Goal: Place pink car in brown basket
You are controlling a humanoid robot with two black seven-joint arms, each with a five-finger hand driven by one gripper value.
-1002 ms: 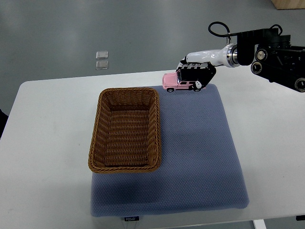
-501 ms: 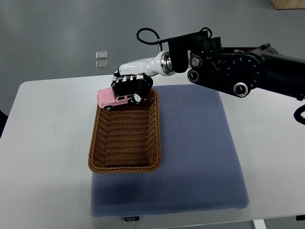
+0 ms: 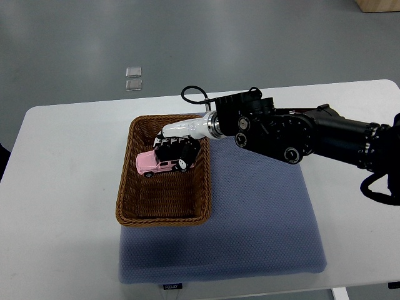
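Note:
The pink car (image 3: 157, 164) is a small toy with dark wheels. My right hand (image 3: 177, 150) is shut on its rear half, black fingers (image 3: 185, 154) wrapped over the roof. The hand holds the car inside the brown basket (image 3: 128, 182), over its upper half, low above the woven floor; I cannot tell whether the wheels touch it. The right arm (image 3: 300, 134) reaches in from the right edge across the blue mat. The left arm is out of view.
The basket stands on the left part of a blue-grey mat (image 3: 256, 212) on a white table (image 3: 62, 187). Two small clear squares (image 3: 134, 78) lie on the grey floor beyond the table's far edge.
My right hand carried the pink car left from the mat's far edge, over the basket's far rim, then down and inward into the basket. The arm stretched further across the table.

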